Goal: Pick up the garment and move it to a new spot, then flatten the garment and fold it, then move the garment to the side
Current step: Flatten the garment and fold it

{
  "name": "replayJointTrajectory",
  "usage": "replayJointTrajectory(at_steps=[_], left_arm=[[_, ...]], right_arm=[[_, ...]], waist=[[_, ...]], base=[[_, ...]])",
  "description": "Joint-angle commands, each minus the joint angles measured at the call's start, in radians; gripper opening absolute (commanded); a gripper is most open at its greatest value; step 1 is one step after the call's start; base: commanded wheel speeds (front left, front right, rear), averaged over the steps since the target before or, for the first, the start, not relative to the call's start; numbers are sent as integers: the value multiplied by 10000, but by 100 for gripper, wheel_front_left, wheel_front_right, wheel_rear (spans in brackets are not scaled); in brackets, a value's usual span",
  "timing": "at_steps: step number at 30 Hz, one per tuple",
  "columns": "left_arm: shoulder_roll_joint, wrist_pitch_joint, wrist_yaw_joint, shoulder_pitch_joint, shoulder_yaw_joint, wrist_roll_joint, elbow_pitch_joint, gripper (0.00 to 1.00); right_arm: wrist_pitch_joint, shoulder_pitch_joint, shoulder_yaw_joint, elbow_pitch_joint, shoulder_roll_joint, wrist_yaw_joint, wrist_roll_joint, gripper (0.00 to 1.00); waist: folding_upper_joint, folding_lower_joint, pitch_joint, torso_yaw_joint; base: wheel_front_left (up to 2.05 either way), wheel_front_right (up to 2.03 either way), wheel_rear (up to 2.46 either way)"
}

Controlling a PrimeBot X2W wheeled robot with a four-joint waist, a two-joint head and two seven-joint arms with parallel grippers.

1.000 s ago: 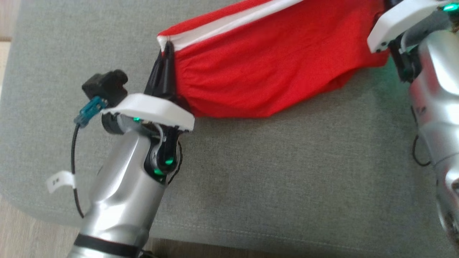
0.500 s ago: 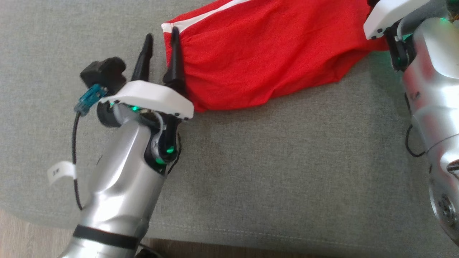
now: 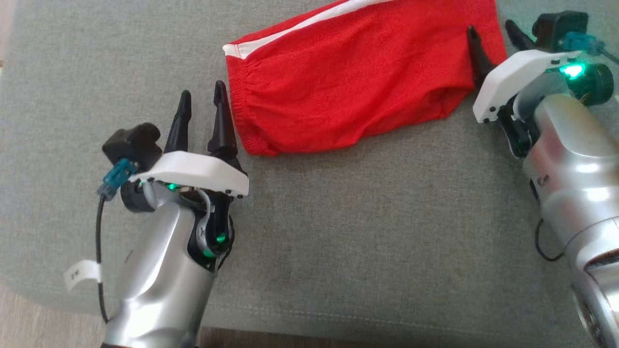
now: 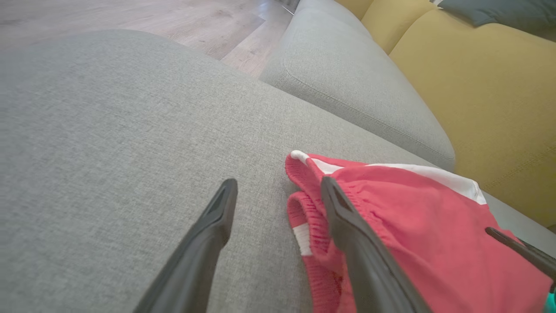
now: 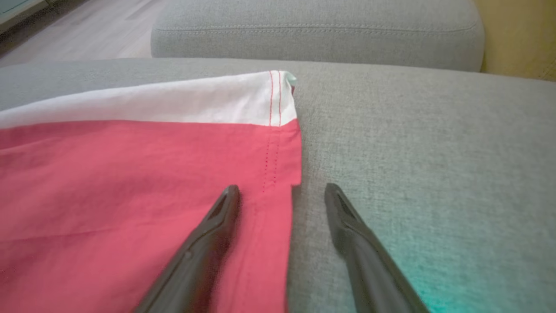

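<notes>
**Current step.** The garment, a red pair of shorts with a white side stripe, lies spread on the grey sofa cushion, towards its far side. It rests on the cushion under its own weight and neither tool lifts it. The transfer step therefore appears complete, and the flatten-and-fold step appears to be in hand.

**Tool state.**
- The left tool has its jaws apart and holds nothing. It sits just beside the elastic waistband end. In the left wrist view, one finger overlaps the waistband edge and the other lies over bare cushion.
- The right tool also has its jaws apart and holds nothing. It sits at the opposite end, at the leg hem. In the right wrist view, one finger is over cloth and the other over cushion.

**Condition of the garment.** The far edge and the stripe run straight. The near edge is uneven, with soft creases and a bulge near the waistband.

**Next move, as judged.**
1. Smooth the near edge before folding.
2. Grip the leg hem end again with the right tool only. That tool must catch every cloth layer at its corner.
3. Move the hem end with the right tool alone, while the left tool stays clear.
</notes>
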Motion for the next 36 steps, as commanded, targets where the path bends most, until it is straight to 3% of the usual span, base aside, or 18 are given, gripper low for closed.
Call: replayJointTrajectory(at_steps=[1, 3, 4, 5, 16, 24, 29, 36], left_arm=[[204, -51, 26, 39, 321, 142, -348, 100], [204, -51, 19, 106, 330, 220, -345, 100], [204, -51, 30, 141, 327, 294, -328, 100], [204, -51, 32, 180, 336, 353, -319, 100], [204, -51, 2, 1193, 902, 1047, -138, 100], [204, -51, -116, 1841, 1175, 1371, -187, 100], [204, -51, -173, 1996, 1189, 1395, -162, 100], [204, -51, -149, 2064, 857, 1248, -106, 100]], right_arm=[[451, 317, 295, -74, 216, 33, 227, 100], [877, 513, 458, -95, 243, 33, 562, 100], [1047, 616, 569, -163, 258, 33, 723, 61], [1121, 717, 626, -272, 263, 33, 926, 0], [-129, 2312, 485, -1300, -430, 33, 2816, 0], [-715, 2790, 546, -2429, -1136, 33, 3284, 0], [-748, 2542, 989, -3470, -1021, 33, 3192, 0], [-136, 2326, 2186, -5124, -149, 33, 3028, 0]], waist=[[0, 0, -28, 25], [0, 0, -91, 48], [0, 0, -128, 51], [0, 0, -177, 43], [0, 0, -1305, -568], [0, 0, -1626, -900], [0, 0, -1717, -896], [0, 0, -1875, -343]], base=[[0, 0, 0], [0, 0, 0], [0, 0, 0], [0, 0, 0], [0, 0, 0], [0, 0, 0], [0, 0, 0], [0, 0, 0]])
